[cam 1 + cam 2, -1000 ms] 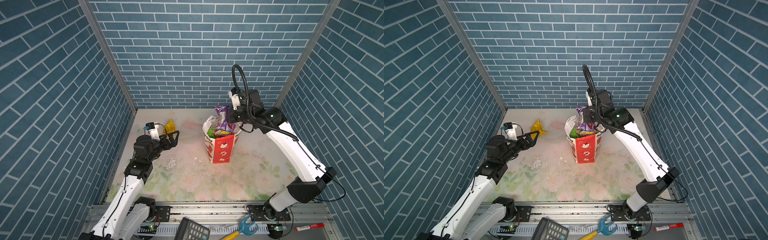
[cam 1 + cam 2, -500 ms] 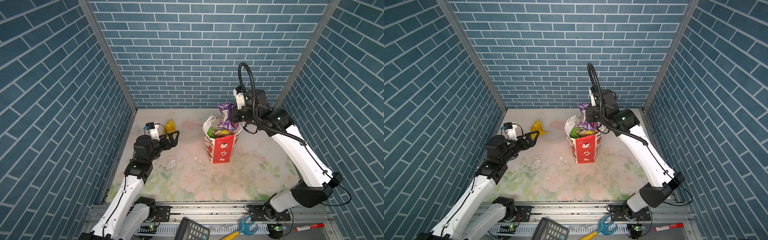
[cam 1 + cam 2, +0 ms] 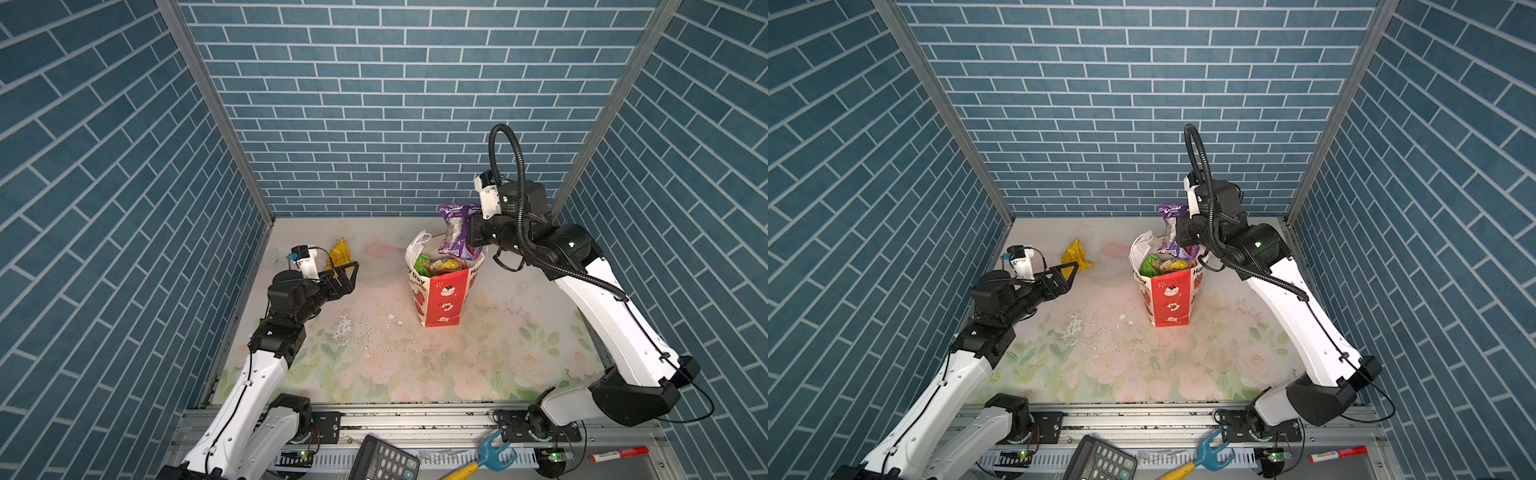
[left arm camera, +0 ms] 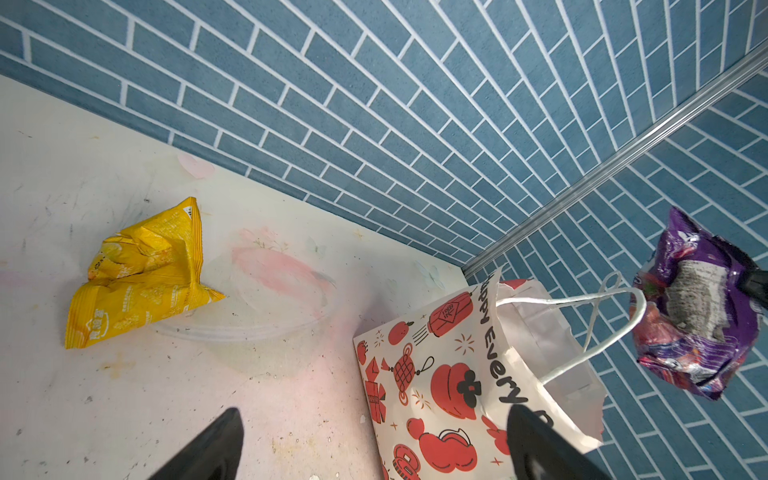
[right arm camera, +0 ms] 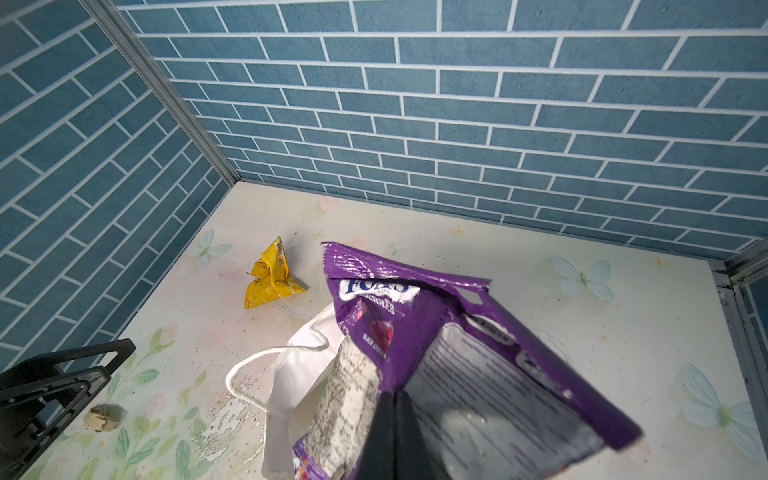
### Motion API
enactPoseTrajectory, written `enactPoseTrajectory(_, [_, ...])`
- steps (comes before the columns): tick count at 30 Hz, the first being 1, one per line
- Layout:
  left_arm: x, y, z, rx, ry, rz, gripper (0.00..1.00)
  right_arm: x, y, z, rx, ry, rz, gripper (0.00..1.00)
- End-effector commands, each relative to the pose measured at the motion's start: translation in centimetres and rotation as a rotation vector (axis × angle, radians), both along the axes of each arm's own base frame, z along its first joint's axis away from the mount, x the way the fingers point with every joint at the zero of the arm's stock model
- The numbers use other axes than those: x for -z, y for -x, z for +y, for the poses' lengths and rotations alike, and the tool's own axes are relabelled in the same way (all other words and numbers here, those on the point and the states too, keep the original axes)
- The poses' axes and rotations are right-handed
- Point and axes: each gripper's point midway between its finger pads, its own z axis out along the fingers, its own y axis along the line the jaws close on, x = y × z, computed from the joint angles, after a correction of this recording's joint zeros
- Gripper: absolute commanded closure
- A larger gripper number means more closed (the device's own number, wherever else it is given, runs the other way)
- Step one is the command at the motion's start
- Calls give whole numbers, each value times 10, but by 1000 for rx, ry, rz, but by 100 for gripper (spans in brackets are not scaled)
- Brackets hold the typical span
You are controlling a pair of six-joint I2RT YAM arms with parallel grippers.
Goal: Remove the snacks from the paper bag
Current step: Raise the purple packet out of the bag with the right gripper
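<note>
The paper bag (image 3: 440,295) stands upright mid-table, white with a red side panel (image 3: 1169,299) and its mouth open. My right gripper (image 3: 471,232) is shut on a purple Fox's packet (image 3: 457,228), which hangs just above the bag's far rim. In the right wrist view the fingers (image 5: 395,415) pinch the purple packet (image 5: 436,332). A green packet (image 3: 422,264) and an orange one (image 3: 446,264) show inside the bag. A yellow packet (image 3: 340,255) lies on the table at the back left. My left gripper (image 3: 347,272) hovers open and empty beside the yellow packet.
Blue brick walls close in the table on three sides. A patch of flaked paint (image 3: 349,328) marks the tabletop left of the bag. On the front rail lie a calculator (image 3: 384,459), a blue-and-yellow tool (image 3: 486,457) and a red marker (image 3: 619,454).
My right gripper has lifted the purple packet a little higher and to the right, clear of the bag's mouth. The left arm has not moved.
</note>
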Motion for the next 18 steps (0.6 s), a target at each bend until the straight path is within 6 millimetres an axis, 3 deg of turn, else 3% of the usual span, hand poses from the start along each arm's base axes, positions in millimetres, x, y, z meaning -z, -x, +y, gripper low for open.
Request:
enactPoseTrajectory(1, [-3, 0, -6, 27, 12, 7, 0, -27, 4, -9, 3, -28, -101, 100])
enactPoseTrajectory(13, [10, -1, -7, 21, 7, 72, 0, -32, 15, -20, 0, -54, -126, 100])
enactPoseTrajectory(15, [0, -3, -7, 16, 7, 57, 0, -32, 15, -25, 15, -47, -135, 100])
enactPoseTrajectory(18, [0, -4, -9, 14, 0, 67, 0, -31, 16, -33, 32, -48, -148, 100])
